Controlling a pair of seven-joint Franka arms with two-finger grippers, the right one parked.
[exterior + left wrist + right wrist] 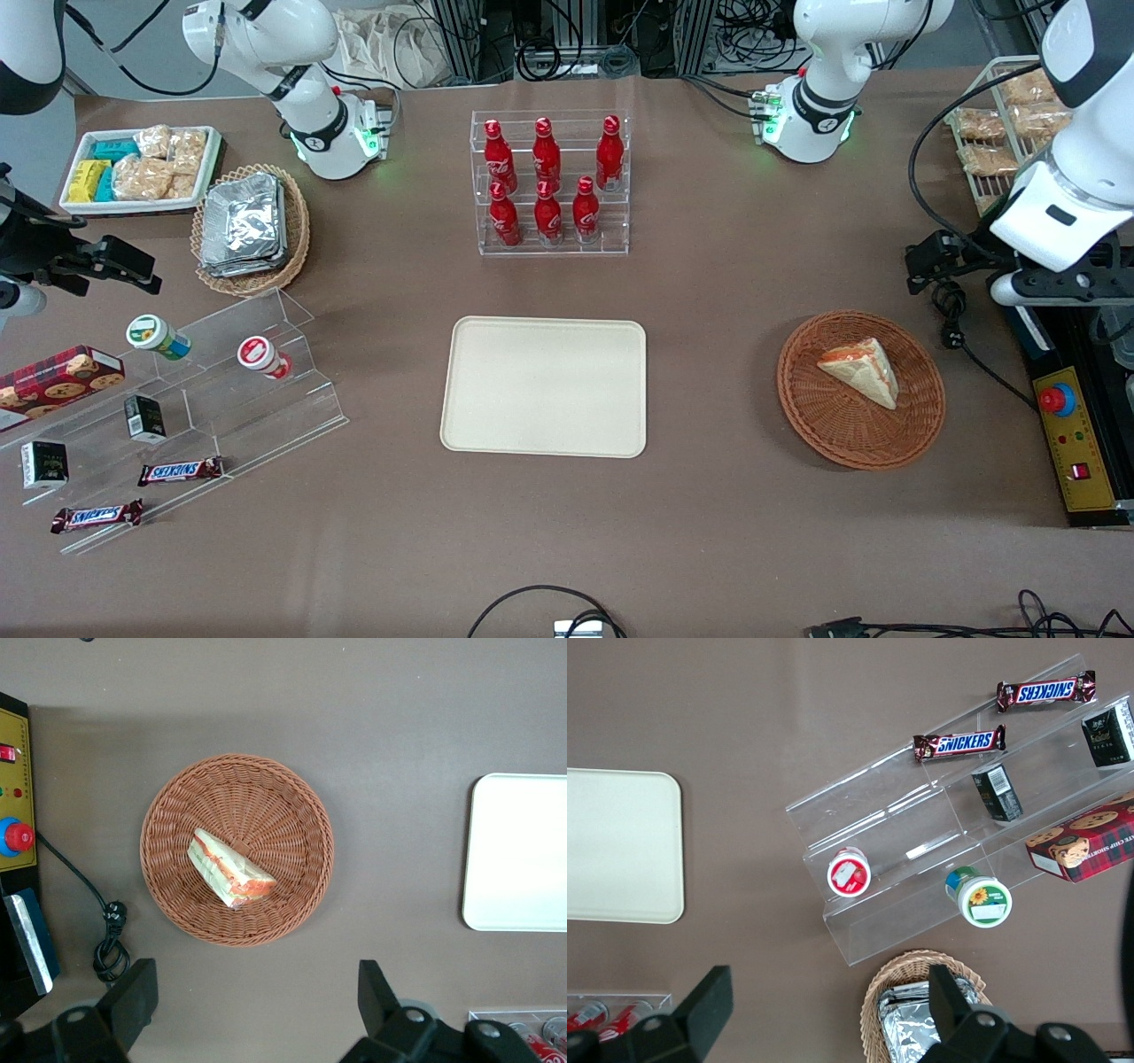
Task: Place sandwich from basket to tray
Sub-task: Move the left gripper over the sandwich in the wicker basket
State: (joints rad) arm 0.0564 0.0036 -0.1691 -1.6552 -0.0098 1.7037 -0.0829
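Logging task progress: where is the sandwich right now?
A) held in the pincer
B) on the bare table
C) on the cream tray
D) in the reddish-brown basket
D: the sandwich lies in the basket; the open pincer hovers above, and the tray holds nothing.

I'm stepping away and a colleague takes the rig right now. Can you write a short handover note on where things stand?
Gripper: open, empty, high above the table beside the basket, not touching anything.
Sandwich: lying in the basket, toward the working arm's end of the table.
Tray: mid-table, nearer the front camera than the bottle rack, nothing on it.
Done: nothing yet; sandwich untouched.
Left: descend over the sandwich, grasp it, lift it clear of the basket, carry it to the tray, release.
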